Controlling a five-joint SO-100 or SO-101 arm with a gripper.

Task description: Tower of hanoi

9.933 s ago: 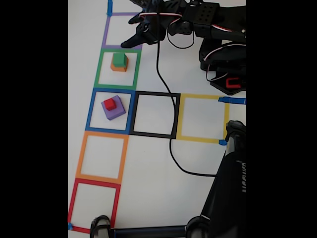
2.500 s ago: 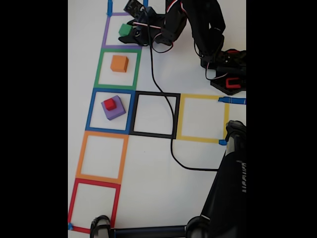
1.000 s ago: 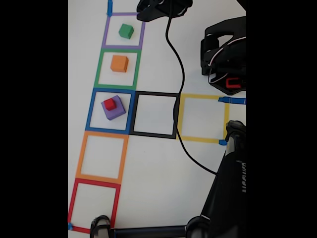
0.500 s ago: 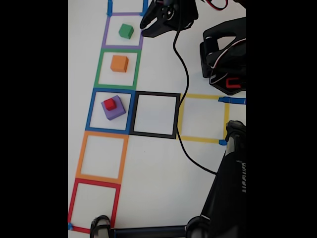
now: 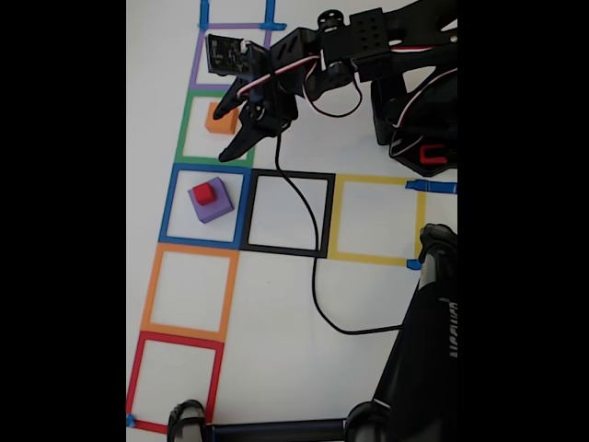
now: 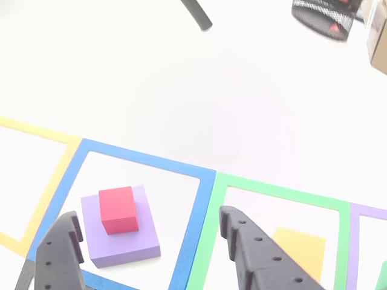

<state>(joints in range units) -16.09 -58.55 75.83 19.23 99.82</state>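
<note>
Purple and widest, the biggest cube [image 5: 213,202] sits inside the blue tape square [image 5: 171,204] on the white surface [image 5: 276,313] with the small red cube [image 5: 203,192] resting on top of it. Further up the image from it in the fixed view, the black hand [image 5: 230,129] hangs with its fingers spread apart and holding nothing, over the green tape square [image 5: 187,129] where the orange cube [image 5: 219,120] lies partly hidden beneath it.

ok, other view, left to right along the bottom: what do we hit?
Left claw finger → purple cube with the red cube on top → blue tape outline → right claw finger → orange cube.
</note>
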